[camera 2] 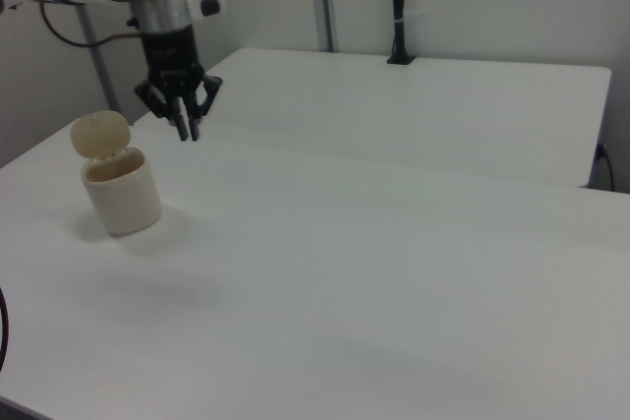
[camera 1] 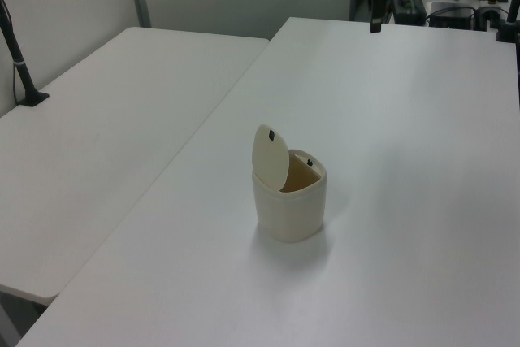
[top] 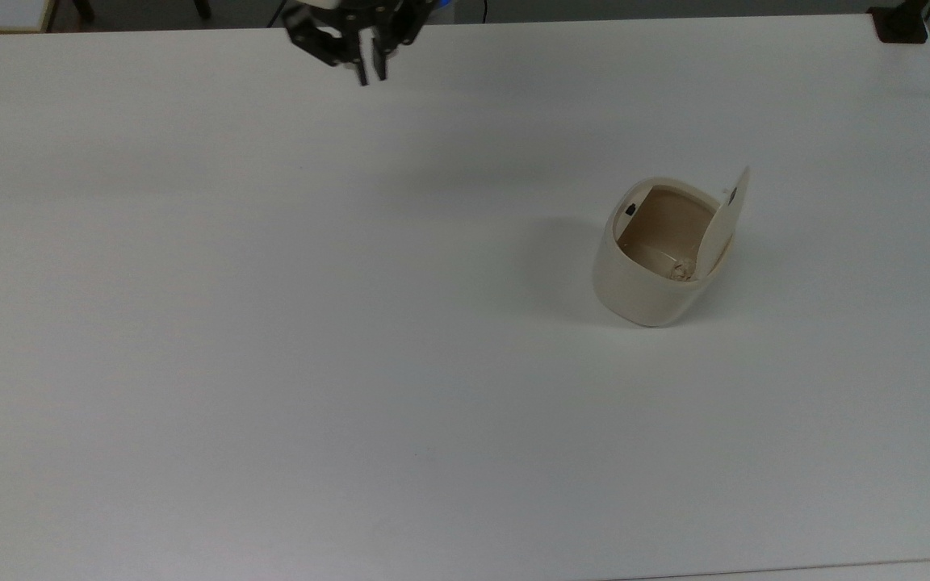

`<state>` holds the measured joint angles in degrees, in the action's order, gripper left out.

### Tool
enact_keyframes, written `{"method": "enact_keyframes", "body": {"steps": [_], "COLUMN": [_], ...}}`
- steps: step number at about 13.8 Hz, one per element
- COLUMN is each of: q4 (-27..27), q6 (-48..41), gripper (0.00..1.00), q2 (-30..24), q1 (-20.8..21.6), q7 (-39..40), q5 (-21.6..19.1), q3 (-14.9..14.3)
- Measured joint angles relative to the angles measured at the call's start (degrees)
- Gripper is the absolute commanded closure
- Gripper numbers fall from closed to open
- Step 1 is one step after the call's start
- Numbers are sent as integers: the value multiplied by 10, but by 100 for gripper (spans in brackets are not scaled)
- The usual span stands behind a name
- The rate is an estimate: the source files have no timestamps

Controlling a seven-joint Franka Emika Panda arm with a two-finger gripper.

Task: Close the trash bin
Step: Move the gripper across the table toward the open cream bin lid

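Nothing is done yet: the small cream-beige plastic trash bin [top: 649,270] stands with its flat hinged lid [top: 730,213] upright on the white bench [top: 271,323], while the black end effector [top: 368,73], fingers nearly together, hangs well apart at the top view's far edge.

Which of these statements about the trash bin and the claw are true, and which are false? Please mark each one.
1. The lid of the trash bin stands up and the bin is open. True.
2. The claw is pressing on the lid. False: it hangs above the table, apart from the bin.
3. The bin lies on its side. False: it stands upright on the table.
4. A small black button sits at the bin's rim. True.
5. The claw holds a cup. False: it holds nothing, its fingers nearly together.
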<state>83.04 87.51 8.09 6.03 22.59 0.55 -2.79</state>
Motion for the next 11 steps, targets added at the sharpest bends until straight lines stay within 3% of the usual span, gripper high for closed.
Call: {"method": "enact_keyframes", "body": {"steps": [3, 4, 11], "q4": [-1, -2, -3], "q6": [0, 9, 184], "gripper": [100, 100, 100], "q2": [0, 0, 2], "q1": [32, 43, 158], "q7": [117, 140, 153], "q5": [-29, -42, -56], "q3": [1, 1, 4]}}
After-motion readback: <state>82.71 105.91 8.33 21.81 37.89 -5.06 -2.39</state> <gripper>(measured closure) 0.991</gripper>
